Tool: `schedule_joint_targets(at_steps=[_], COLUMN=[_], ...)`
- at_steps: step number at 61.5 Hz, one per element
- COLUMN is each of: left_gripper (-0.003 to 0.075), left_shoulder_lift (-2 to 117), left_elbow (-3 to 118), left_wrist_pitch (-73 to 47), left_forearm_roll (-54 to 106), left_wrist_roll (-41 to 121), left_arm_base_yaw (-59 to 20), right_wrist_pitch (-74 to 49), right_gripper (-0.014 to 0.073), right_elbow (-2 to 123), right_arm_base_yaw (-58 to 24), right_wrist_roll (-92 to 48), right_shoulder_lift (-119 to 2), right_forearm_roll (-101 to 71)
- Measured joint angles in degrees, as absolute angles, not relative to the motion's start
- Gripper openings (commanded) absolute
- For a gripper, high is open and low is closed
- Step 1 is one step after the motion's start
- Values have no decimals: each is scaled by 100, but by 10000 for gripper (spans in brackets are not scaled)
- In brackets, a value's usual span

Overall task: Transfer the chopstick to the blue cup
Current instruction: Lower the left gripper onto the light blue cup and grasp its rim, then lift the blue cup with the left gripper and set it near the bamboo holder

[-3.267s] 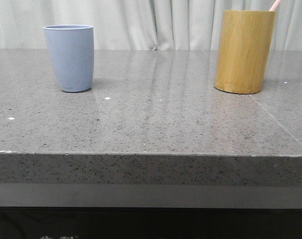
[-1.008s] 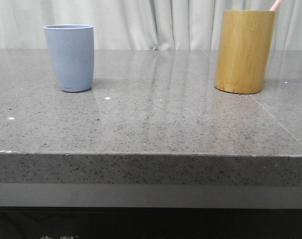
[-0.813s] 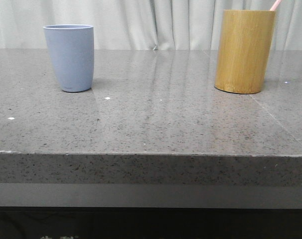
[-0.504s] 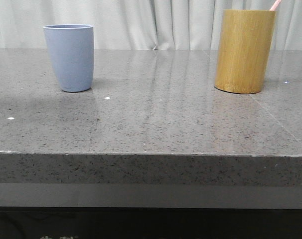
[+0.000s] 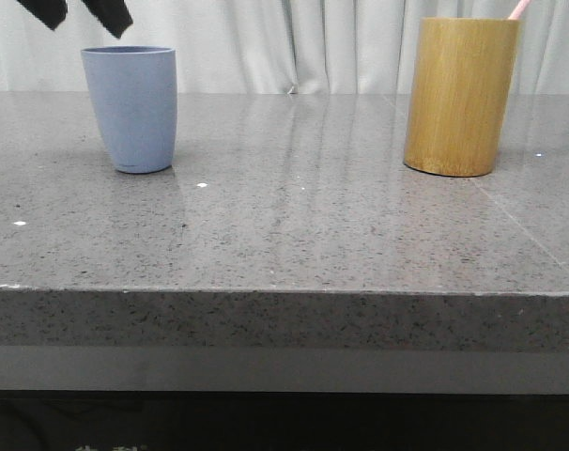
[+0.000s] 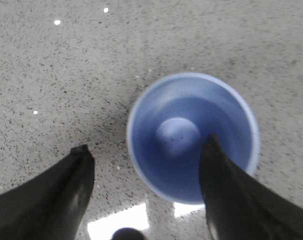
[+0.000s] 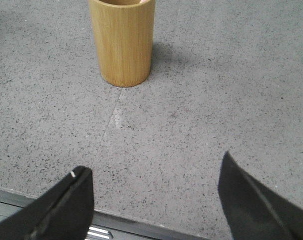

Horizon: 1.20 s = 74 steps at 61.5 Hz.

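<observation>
Left gripper [image 5: 81, 14] now hovers spread over blue cup [image 5: 130, 108].

Blue cup [image 5: 130, 109]: matte pale blue-lavender tumbler, handleless, tapering toward a narrower base; upright on the grey speckled stone table [image 5: 294, 225], well to the left of the bamboo holder [image 5: 459, 97] and level with it in depth. Interior, seen from above in the left wrist view [image 6: 191, 135], is smooth, with a round flat bottom, holding nothing. Chopstick [image 5: 518, 9]: thin, straight, pale pink stick; its top end projects above the rim of the bamboo holder at that holder's right side, leaning to the right. The rest of its length is hidden inside the holder, so its lower end cannot be described.
</observation>
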<state>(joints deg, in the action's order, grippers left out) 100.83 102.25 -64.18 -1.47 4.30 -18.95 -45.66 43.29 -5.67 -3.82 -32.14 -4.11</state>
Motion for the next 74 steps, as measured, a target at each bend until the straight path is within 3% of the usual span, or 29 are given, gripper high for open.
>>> schedule_joint_targets(at_steps=[13,34,43,57,74], left_gripper=[372,66,-20,-19,-19], left_shoulder_lift=[10719,11117,11117,11148,11148], left_elbow=[10697,10848,10887,11245,11819], left_wrist_pitch=[-6571,-6582,-6619,-6851,-7005], left_forearm_roll=[-168,-124,0,0,31], left_wrist_roll=[430,430,430,430,430], left_arm_base_yaw=[-1863,-1863,-1863,-2039,-2930], right_wrist_pitch=[-4579,-4610,-4610,-4610,-4610], right_gripper=[538,538,538,538,538], right_elbow=[4329,4329,4329,4329,4329], right_arm_base_yaw=[-567,-567,-567,-567,-567], right_wrist_roll=[-382,-382,-382,-382,-382], right_shoulder_lift=[-3214,-3214,-3214,-3214,-3214], right_forearm_roll=[-414,-424,-424,-437,-436])
